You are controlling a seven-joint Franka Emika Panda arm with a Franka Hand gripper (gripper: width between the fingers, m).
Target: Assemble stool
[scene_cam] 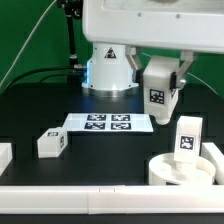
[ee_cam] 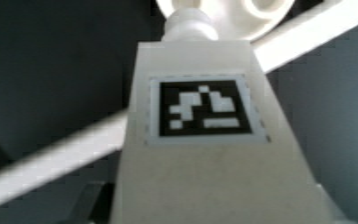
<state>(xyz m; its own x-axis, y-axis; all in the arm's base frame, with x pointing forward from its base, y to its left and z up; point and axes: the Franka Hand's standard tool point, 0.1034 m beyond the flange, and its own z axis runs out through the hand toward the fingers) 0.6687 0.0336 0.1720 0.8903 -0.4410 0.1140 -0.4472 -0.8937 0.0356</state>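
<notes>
One leg in hand, one on the seat, one loose: count at this moment.

Grip: gripper (scene_cam: pixel 160 84) is clenched on the held leg (scene_cam: pixel 157 98), jaws about half open, pressing its two side faces. The leg hangs roughly upright and clear of the table (scene_cam: pixel 30 115), touching nothing else. Its tag faces the exterior camera. In the wrist view the same held leg (ee_cam: pixel 206 150) fills most of the frame, tag square on. A round white shape shows past its far end; cannot tell what it is.

Outward from the jaws:
- Seat (scene_cam: pixel 168 174): below the gripper, toward the exterior view's right. Near, not under it.
- Upright leg (scene_cam: pixel 187 138): stands on the seat, just beyond the held leg on that side, apart from it. Whether it is fully home in its socket cannot be told.
- Marker board (scene_cam: pixel 105 123): flat on the table, below and to the exterior view's left of the gripper.
- Loose leg (scene_cam: pixel 52 143): lying on its side past the marker board, well apart from the jaws.
- Border blocks (scene_cam: pixel 100 200): along the near edge.

Step, by my reading: carrying a second leg to the seat. Roughly halfway through.

Next move calls for travel toward the seat, centring the leg's lower end over a free socket clear of the upright leg, keeping it plumb, then lowering straight. Risk: knocking the upright leg on approach.
</notes>
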